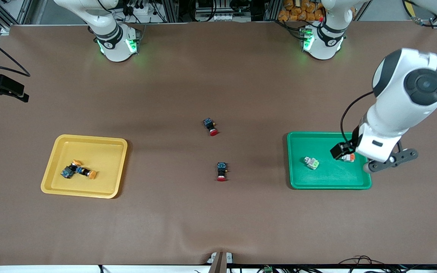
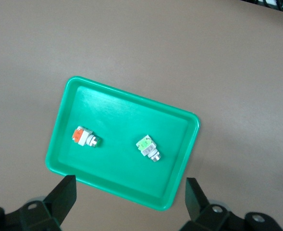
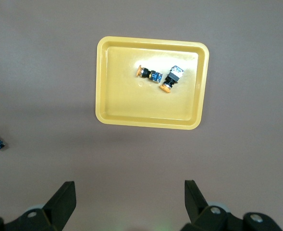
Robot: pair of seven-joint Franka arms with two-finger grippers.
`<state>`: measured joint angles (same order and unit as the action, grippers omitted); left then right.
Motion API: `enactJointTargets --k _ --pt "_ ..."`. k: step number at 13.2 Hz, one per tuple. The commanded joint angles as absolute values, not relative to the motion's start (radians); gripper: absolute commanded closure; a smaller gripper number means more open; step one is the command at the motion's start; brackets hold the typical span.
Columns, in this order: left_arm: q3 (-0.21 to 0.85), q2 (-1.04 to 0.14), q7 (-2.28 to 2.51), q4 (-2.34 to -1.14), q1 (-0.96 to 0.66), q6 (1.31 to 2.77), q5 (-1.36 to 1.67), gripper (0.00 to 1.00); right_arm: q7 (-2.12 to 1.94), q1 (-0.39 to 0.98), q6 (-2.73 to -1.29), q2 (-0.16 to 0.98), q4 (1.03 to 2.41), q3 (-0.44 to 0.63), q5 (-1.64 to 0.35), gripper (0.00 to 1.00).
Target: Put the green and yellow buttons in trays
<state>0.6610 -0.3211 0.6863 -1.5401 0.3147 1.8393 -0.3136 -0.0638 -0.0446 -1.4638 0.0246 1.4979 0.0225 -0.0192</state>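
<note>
While all four task switches already lie in trays, the step in hand looks like the left arm's clearing away from the green tray (image 1: pixel 298 182). The left gripper (image 2: pixel 130 199) hangs over that tray's edge toward the left arm's end of the table, its fingers (image 2: pixel 64 192) spread wide and holding nothing. Directly below it, inside the tray, rest the orange-block switch (image 2: pixel 85 137) and the green-block switch (image 2: pixel 148 147), apart from each other and from the rim.

The right gripper (image 3: pixel 129 199) is at the left edge of the front view; its wrist camera shows it up over bare table with the yellow tray (image 3: pixel 107 86) below, fingers likewise parted and empty. In that tray the two yellow-capped switches (image 3: pixel 159 77) lie touching.

To finish well, I judge the left arm should rise straight up before swinging aside, so that neither finger clips a switch or drags the light tray. The two red-capped switches (image 1: pixel 216 148) on the open table between the trays, well away from both grippers, belong where they are.
</note>
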Motion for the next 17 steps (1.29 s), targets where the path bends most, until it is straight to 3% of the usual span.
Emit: enactJointTargets --k 1,7,12,17 --pt "0.676 -0.293 0.64 -1.473 0.324 1.735 -0.284 0.0 -0.044 -0.052 -1.462 0.026 1.485 0.011 -0.02 0.0" --pt "0.628 -0.174 0.459 -1.462 0.313 1.619 -0.207 0.0 -0.044 -0.044 -1.468 0.028 1.485 0.011 -0.018 0.0" --pt "0.271 -0.075 0.322 -1.48 0.073 1.526 -0.091 0.0 -0.046 -0.049 -1.468 0.028 1.485 0.012 -0.018 0.0" --pt "0.1 0.031 0.242 -1.609 -0.006 1.513 -0.023 0.0 -0.046 -0.048 -1.468 0.028 1.485 0.012 -0.015 0.0"
